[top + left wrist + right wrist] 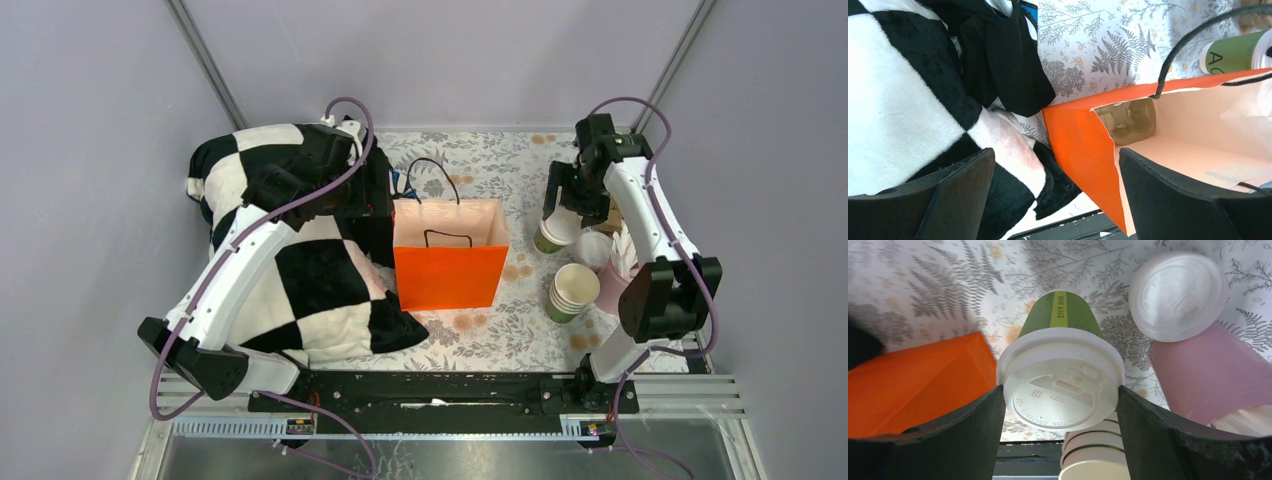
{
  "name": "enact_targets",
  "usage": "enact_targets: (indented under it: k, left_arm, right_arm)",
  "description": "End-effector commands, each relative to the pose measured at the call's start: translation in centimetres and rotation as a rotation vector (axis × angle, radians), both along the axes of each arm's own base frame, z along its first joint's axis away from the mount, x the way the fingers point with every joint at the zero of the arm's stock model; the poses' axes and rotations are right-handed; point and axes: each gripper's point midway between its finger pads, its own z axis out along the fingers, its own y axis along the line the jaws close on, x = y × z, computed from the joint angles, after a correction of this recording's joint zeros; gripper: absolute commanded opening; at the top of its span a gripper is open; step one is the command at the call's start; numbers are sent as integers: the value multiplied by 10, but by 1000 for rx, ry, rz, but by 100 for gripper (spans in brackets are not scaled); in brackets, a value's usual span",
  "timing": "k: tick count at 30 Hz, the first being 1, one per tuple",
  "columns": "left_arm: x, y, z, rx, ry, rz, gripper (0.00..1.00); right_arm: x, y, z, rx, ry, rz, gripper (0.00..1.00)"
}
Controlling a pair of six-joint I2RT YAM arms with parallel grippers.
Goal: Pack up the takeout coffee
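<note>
while the right pincer (1060, 396) is clamping the takeout coffee (1063, 375) by the rim of its white lid, one finger pressing on each side, the cup is sitting just to the right of the orange bag (450, 272), over the far right part of the flowered surface (520, 335), and is not yet inside the bag. whether its base is resting on the surface or hanging just clear of it cannot be told. by the look of it the grasp is done and the carrying is remaining: lifting the cup, bringing it left over the bag's mouth and lowering it in upright. the bag is standing upright with its mouth gaping, so it is looking ready to receive the cup. the left pincer (1055, 156) is hanging wide open at the bag's left edge, holding nothing, with the bag's side wall lying between its fingers and the checkered blanket (290, 275) just beside. the stack of lidless cups (572, 292), the pink cup (612, 288) and a spare lid (1177, 295) are crowding the takeout coffee on its right.
</note>
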Motion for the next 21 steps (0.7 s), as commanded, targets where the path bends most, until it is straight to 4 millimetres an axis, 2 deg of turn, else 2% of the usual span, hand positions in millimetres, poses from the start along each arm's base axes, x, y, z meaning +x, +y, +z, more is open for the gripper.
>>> enact_targets:
  k: [1, 6, 9, 15, 18, 21]
  left_arm:
    - [-2, -7, 31, -116, -38, -7, 98]
    - [-5, -13, 28, -186, 16, 13, 98]
    - [-9, -12, 33, -277, 61, 67, 98]
    - [-32, -7, 42, -429, 154, 204, 99]
    - [-55, -2, 37, -480, 275, 301, 99]
    - [-75, -8, 36, -583, 383, 362, 99]
  right_arm:
    - [2, 17, 64, 103, -180, 8, 78]
    - [-5, 31, 101, 185, -274, 47, 77]
    - [-11, 35, 115, 210, -314, 83, 77]
    - [-23, 43, 114, 259, -302, 94, 77]
    - [-25, 41, 112, 253, -334, 87, 77]
    - [-25, 41, 112, 258, -339, 81, 77]
